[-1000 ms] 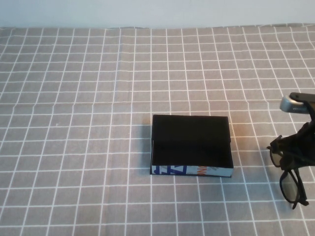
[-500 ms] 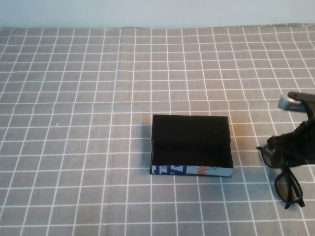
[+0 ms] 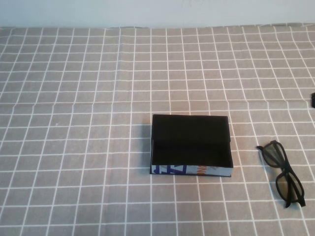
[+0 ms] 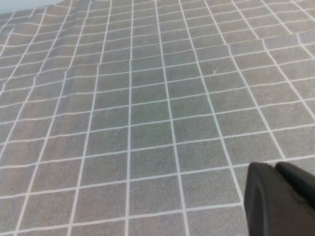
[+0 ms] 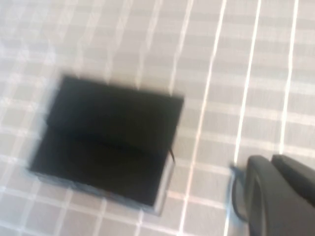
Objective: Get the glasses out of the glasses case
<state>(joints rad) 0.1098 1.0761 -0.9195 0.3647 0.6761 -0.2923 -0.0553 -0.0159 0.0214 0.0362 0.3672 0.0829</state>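
The glasses case (image 3: pixel 191 144), a black box with a light front edge printed in blue and orange, sits at the table's middle. The black glasses (image 3: pixel 282 173) lie on the cloth to its right, outside the case, with nothing holding them. My right gripper (image 5: pixel 269 160) is shut and empty; its wrist view shows the case (image 5: pixel 108 142) and a blurred part of the glasses (image 5: pixel 235 196) beside its fingers. Only a dark sliver of the right arm (image 3: pixel 313 100) shows at the high view's right edge. My left gripper (image 4: pixel 273 167) is shut and empty over bare cloth, out of the high view.
A grey cloth with a white grid (image 3: pixel 78 147) covers the whole table. A pale wall (image 3: pixel 157 12) runs along the far edge.
My right gripper let go of the glasses and rose, almost out of the high view. The glasses now lie flat on the cloth. The case has not moved.
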